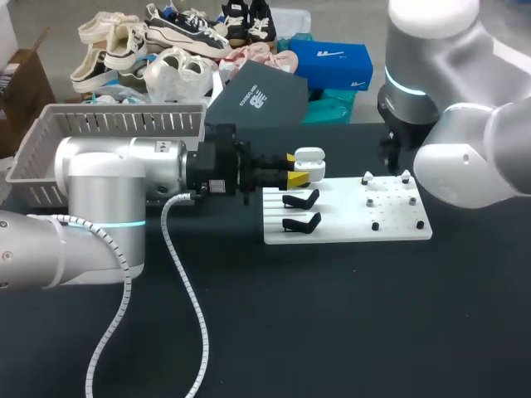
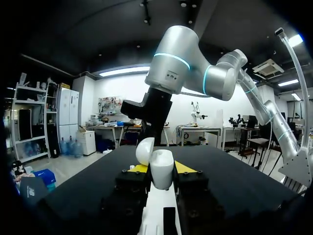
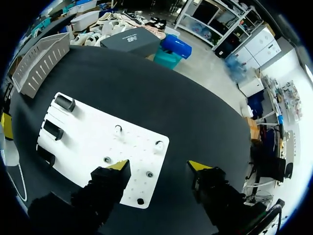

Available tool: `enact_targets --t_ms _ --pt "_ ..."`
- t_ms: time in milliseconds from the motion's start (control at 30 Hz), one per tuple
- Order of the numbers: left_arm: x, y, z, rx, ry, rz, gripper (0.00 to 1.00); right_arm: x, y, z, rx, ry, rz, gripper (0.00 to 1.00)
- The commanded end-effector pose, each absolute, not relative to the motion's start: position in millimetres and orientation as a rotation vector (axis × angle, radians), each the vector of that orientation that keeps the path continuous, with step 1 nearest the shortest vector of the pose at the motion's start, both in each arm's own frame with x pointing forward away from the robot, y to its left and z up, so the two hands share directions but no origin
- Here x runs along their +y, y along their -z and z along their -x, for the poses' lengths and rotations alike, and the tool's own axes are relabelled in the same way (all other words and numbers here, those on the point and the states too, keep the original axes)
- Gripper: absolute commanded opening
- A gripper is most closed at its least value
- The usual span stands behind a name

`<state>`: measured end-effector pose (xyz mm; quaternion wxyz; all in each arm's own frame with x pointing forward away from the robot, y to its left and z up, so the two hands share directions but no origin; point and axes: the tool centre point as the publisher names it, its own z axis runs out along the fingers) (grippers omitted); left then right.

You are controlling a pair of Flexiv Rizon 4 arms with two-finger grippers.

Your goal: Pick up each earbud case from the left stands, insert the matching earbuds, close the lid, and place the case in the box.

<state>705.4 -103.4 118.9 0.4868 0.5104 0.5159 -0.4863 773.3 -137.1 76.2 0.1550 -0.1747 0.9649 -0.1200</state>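
Observation:
My left gripper (image 1: 297, 170) is shut on a white earbud case (image 1: 309, 162) with its lid up, held over the left end of the white board (image 1: 348, 222). In the left wrist view the case (image 2: 161, 170) sits between the yellow-tipped fingers (image 2: 138, 168), and the lid (image 2: 145, 151) tilts back. Three black stands (image 1: 300, 199) on the board are bare. Small white earbuds (image 1: 367, 178) stand on pegs at the board's right part. My right gripper (image 3: 159, 166) hangs open above that end of the board (image 3: 93, 142), near an earbud (image 3: 159, 145). It holds nothing.
A grey slatted basket (image 1: 108, 124) stands at the back left, behind my left arm. A dark grey box (image 1: 265, 99), a blue box (image 1: 332, 62) and a pile of shoes (image 1: 166, 41) lie along the far edge. The left arm's cable (image 1: 187, 290) trails over the black table.

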Motion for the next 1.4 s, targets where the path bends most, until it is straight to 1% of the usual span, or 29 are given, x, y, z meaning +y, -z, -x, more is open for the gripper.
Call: enact_targets --t_ms 33,100,133,300,667,800,1000,1033,1067,1200,1400 --pt "-103.5 -118.5 -706.5 1.253 1.185 -1.243 0.00 -139.3 -65.3 -771.0 2.721 0.506 0.465 0.50" --pt "-103.5 -118.5 -706.5 1.253 1.185 -1.243 0.00 -140.8 -61.6 -771.0 2.728 0.505 0.464 0.58" --pt "-103.5 -118.5 -706.5 1.253 1.185 -1.243 0.00 -142.8 -57.5 -772.3 2.733 0.504 0.464 0.58" --pt "-103.5 -118.5 -706.5 1.253 1.185 -1.243 0.00 -140.8 -50.2 -772.7 2.758 0.497 0.464 0.52" --pt "-103.5 -118.5 -706.5 1.253 1.185 -1.243 0.00 -136.3 -36.7 -783.7 2.785 0.522 0.465 0.55" --pt "-103.5 -118.5 -706.5 1.253 1.185 -1.243 0.00 -138.9 -32.1 -789.9 2.794 0.541 0.465 0.58" --pt "-103.5 -118.5 -706.5 1.253 1.185 -1.243 0.00 -140.3 -29.5 -795.2 2.808 0.529 0.450 0.54" --pt "-103.5 -118.5 -706.5 1.253 1.185 -1.243 0.00 -140.3 -28.9 -796.0 2.809 0.527 0.449 0.52" --pt "-103.5 -118.5 -706.5 1.253 1.185 -1.243 0.00 -140.3 -28.3 -796.9 2.809 0.527 0.449 0.52" --pt "-103.5 -118.5 -706.5 1.253 1.185 -1.243 0.00 -139.8 -26.0 -799.3 2.811 0.526 0.450 0.47" --pt "-103.5 -118.5 -706.5 1.253 1.185 -1.243 0.00 -142.2 -23.6 -800.5 2.814 0.528 0.449 0.47"
